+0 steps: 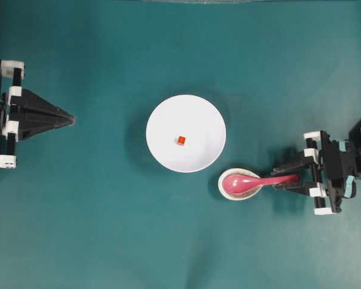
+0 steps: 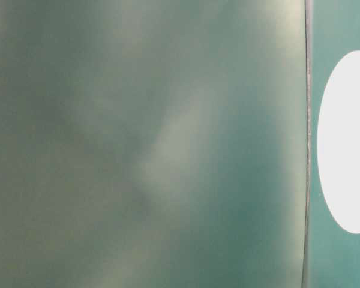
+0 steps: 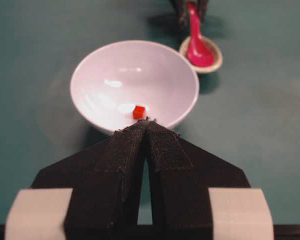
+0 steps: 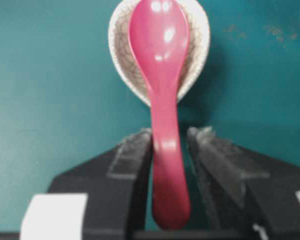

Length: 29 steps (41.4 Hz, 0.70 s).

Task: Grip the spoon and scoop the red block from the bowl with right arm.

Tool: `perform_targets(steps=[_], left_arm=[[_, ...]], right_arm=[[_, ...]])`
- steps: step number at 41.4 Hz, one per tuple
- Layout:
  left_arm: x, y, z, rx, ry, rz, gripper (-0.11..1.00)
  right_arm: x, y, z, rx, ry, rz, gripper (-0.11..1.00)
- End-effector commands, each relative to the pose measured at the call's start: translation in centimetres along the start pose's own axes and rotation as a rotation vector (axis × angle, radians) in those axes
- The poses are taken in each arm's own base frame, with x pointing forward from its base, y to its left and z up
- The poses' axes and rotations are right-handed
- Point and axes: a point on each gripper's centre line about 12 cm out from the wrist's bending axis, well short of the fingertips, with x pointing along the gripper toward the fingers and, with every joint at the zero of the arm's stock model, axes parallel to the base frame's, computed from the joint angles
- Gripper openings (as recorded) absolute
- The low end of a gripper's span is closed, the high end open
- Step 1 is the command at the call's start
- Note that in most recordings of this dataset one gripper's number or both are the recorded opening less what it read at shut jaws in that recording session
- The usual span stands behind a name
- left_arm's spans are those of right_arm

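Observation:
The pink spoon (image 1: 246,180) lies with its scoop in a small speckled rest and its handle pointing right. My right gripper (image 1: 283,179) straddles that handle. In the right wrist view the spoon (image 4: 162,75) runs between the fingers of the right gripper (image 4: 170,135). The left finger is against the handle, a gap shows on the other side, and the jaws are open. The white bowl (image 1: 198,120) holds the red block (image 1: 181,140) near its centre. My left gripper (image 1: 72,120) rests shut at the far left, pointing at the bowl (image 3: 115,65) and the block (image 3: 138,111).
The speckled oval spoon rest (image 1: 228,191) sits just below and right of the bowl, almost touching it. Teal table surface surrounds everything. The table-level view is blurred, showing only the edge of the bowl (image 2: 348,144).

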Motion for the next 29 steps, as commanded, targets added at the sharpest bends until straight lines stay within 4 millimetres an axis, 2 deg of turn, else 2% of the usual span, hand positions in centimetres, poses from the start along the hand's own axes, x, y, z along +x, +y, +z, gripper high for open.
perform_targets(steps=[1,29], left_arm=[[0.05,0.06,1.01,-0.001,-0.025,0.003,0.00],[0.02,0.07,0.96,0.001,-0.020,0.003,0.00]], right_arm=[[0.11,0.19,0.47,0.004,-0.025,0.005,0.43],[0.04,0.14,0.59,0.003,-0.039,0.004,0.43]])
